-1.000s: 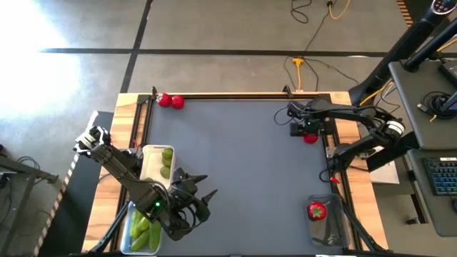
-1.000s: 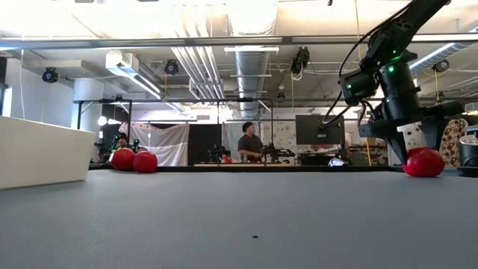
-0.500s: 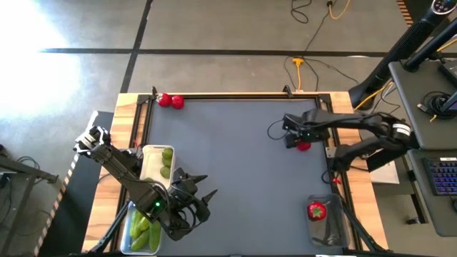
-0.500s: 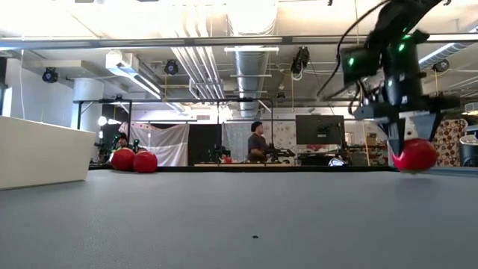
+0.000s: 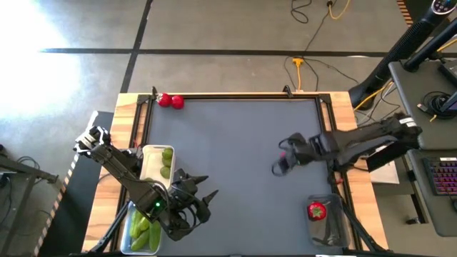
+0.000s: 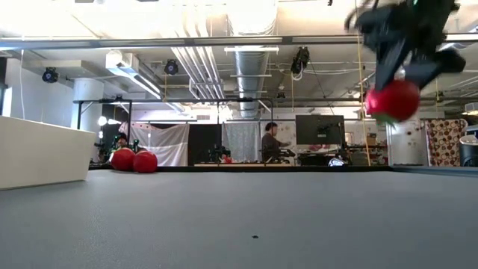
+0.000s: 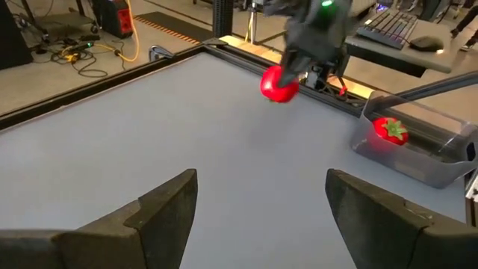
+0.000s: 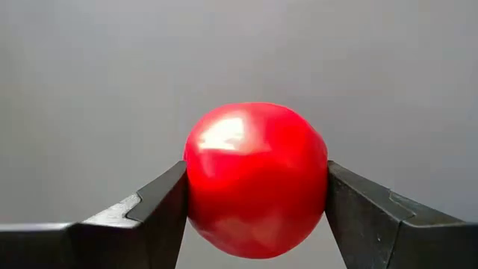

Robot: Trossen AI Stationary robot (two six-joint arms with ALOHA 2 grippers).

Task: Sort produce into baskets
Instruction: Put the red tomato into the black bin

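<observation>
My right gripper [image 5: 280, 163] hangs over the right half of the grey mat, shut on a glossy red tomato [image 8: 255, 179] that is high above the table in the low view [image 6: 392, 99]. A clear tub [image 5: 330, 227] at the near right holds another red tomato [image 5: 316, 210]. Two more red tomatoes [image 5: 170, 101] lie on the mat at its far left corner. At the near left, my left gripper [image 7: 261, 217] waits open beside a white tray [image 5: 151, 153] with limes [image 5: 166, 162] and a clear tub with cucumbers [image 5: 143, 228]. My right gripper pinches the red tomato between its two fingers, one finger [image 8: 160, 203] on each of two opposite sides [image 8: 196, 187] of the round body. The fingers come steeply from above. The tomato hangs below them, lifted clear of the mat.
The wooden table frame [image 5: 343, 114] borders the mat on the right, with a desk and keyboard [image 5: 443, 175] beyond it. The mat's middle [image 5: 235, 150] is bare. A person [image 6: 272, 142] stands in the room far behind the table.
My right gripper has lifted the red tomato off the mat near the far right edge. It has carried it up and toward the near edge, a little leftward, rolling and tipping more steeply down as it went. The tomato now hangs well clear of the mat.
</observation>
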